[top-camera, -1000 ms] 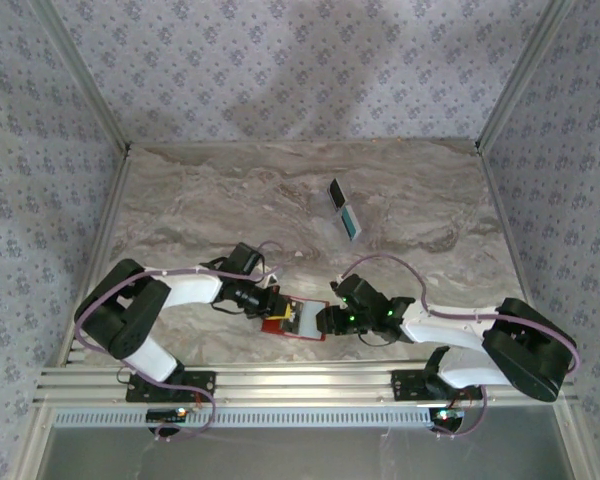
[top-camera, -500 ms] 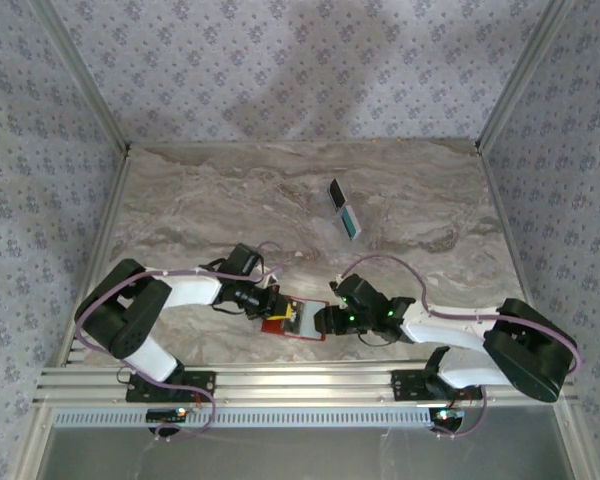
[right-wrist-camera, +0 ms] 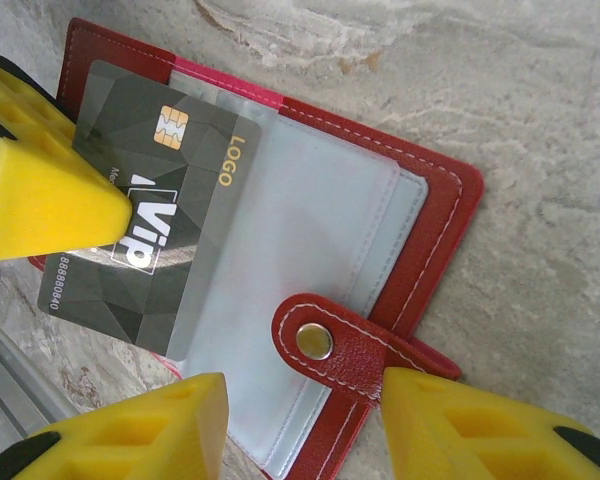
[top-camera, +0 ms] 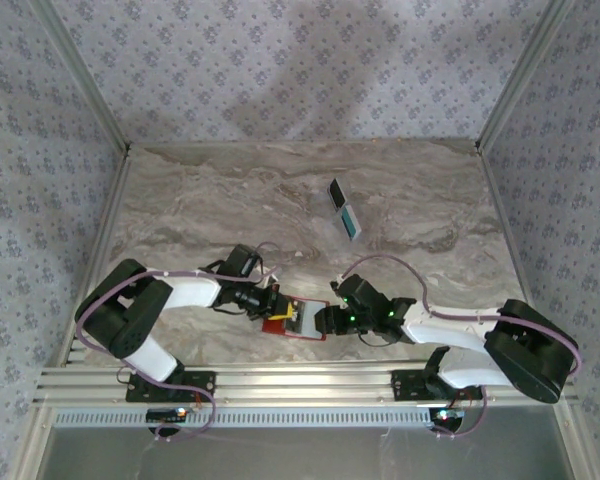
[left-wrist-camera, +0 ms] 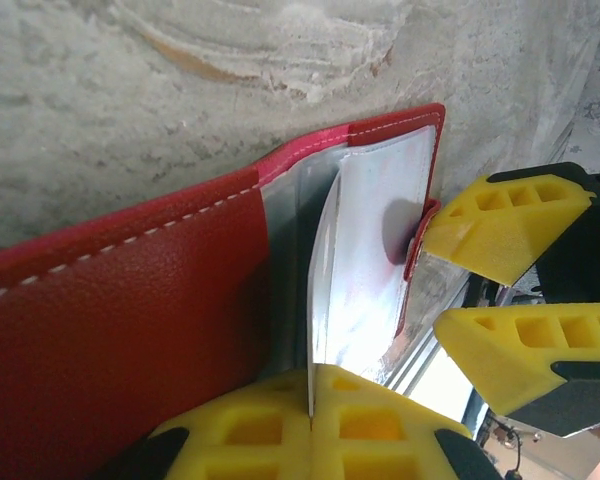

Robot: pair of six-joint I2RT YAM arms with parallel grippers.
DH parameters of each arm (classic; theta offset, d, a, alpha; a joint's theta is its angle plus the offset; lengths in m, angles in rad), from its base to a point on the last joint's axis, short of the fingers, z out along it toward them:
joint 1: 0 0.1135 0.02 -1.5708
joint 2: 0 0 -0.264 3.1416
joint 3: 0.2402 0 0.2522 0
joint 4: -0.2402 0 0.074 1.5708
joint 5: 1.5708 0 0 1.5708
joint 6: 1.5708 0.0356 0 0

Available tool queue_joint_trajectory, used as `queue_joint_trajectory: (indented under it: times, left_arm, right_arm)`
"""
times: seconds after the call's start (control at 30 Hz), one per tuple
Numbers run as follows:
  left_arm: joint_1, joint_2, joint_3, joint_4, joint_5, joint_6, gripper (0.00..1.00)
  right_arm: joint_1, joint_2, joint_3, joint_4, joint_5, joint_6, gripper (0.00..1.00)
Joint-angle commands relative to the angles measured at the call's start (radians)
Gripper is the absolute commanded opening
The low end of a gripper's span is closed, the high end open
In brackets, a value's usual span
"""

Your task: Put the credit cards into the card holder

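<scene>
Wallet (right-wrist-camera: 438, 228) lies open and flat at the 6 o'clock edge of the desk (top-camera: 230, 200), between the two arms, with its clear pockets facing up. A dark card (right-wrist-camera: 150, 235) with a gold chip hangs over its 9 o'clock half in the right wrist view, tilted up from the clear pocket (right-wrist-camera: 310, 240). I cannot tell whether its leading edge has caught under the plastic. The left fingers (left-wrist-camera: 285, 395) are clamped on that card's outer edge. The right fingers (right-wrist-camera: 130, 430) stand apart on either side of the snap tab (right-wrist-camera: 350, 350), gripping nothing, and one tip seems to touch the tab. Two other cards (top-camera: 344, 210) lie close together, toward 1 o'clock from the wallet.

The card looks skewed to the pocket. I'd square its long edge with the slit, drop it nearly flat so the edge goes under the plastic, and then slide it toward 3 o'clock. The right fingers should pin the tab so the wallet doesn't skate away. I'd let go only once most of the card is inside.
</scene>
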Motion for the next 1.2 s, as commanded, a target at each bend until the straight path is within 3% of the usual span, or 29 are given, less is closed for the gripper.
queue_joint_trajectory:
  times: [0.0,0.4,0.57,0.8,1.17]
  left_arm:
    - [-0.005,0.024,-0.019,0.048,0.0,-0.028,0.0]
    - [-0.014,0.039,-0.037,0.115,-0.001,-0.06,0.01]
    - [-0.017,0.014,-0.009,0.01,-0.053,-0.025,0.21]
    - [-0.016,-0.063,0.05,-0.195,-0.147,0.044,0.33]
    - [-0.016,-0.168,0.088,-0.341,-0.292,0.034,0.68]
  right_arm:
    - [-0.007,-0.008,-0.013,-0.008,0.031,-0.01,0.49]
    - [-0.008,-0.076,-0.035,-0.013,0.054,-0.007,0.51]
    - [-0.009,-0.106,-0.036,-0.023,0.061,-0.013,0.51]
    - [0.003,-0.161,-0.016,-0.096,0.145,0.008,0.54]
    - [0.038,-0.122,0.05,-0.127,0.179,-0.013,0.55]
